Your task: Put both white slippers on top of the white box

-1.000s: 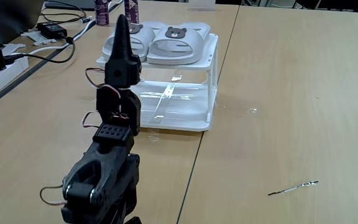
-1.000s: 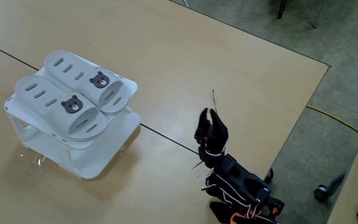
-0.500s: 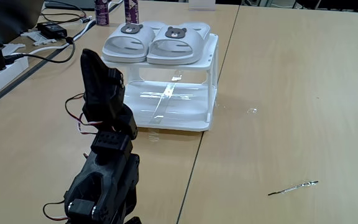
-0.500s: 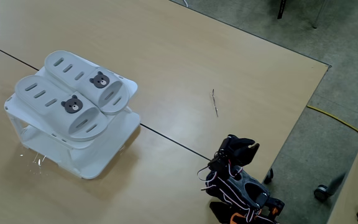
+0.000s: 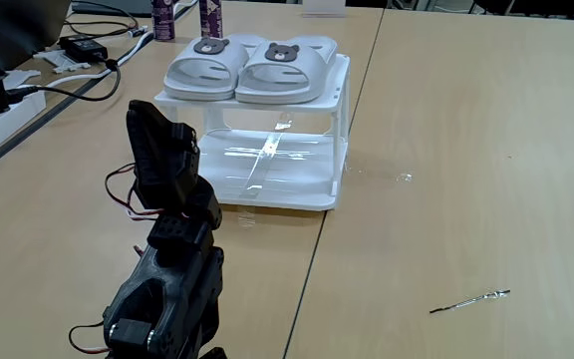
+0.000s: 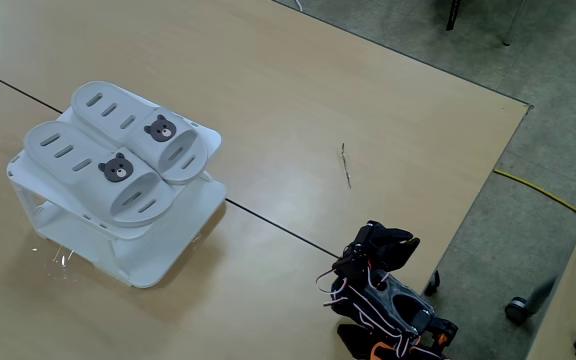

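Since a second ago the arm has folded down from an upright reach into a tucked pose near its base, and it has barely shifted over the last half second; the slippers and stand have not moved. In a fixed view from behind the arm, the black arm (image 5: 167, 239) sits at about 7 o'clock, its jaws (image 5: 147, 125) turned away from the camera, so I cannot tell how far apart they are; nothing is seen held. Two white slippers, one (image 5: 200, 67) and the other (image 5: 285, 68), each with a small bear face on the strap, lie side by side and touching on the flat top of the white box (image 5: 277, 179), which stands at 12 o'clock on the wooden counter (image 5: 466, 150); it has thin corner legs and a lower tray. A thin metal pin (image 5: 469, 299) lies at 4 o'clock, well apart. In another fixed view from above, the white box (image 6: 168, 245) is at 9 o'clock with the two slippers (image 6: 93, 170) and (image 6: 143, 130) on top, and the folded arm (image 6: 383, 290) is at 5 o'clock near the counter edge.
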Tool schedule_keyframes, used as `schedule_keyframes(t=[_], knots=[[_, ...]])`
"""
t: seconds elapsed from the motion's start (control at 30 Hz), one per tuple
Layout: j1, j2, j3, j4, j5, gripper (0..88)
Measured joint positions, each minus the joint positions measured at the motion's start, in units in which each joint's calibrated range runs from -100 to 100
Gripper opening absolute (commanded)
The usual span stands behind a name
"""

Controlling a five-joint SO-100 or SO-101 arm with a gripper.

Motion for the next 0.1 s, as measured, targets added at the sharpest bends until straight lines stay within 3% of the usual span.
schedule_keyframes(t=[0.1], knots=[[0.0,0.0,0.0,0.0,0.0,0.7]])
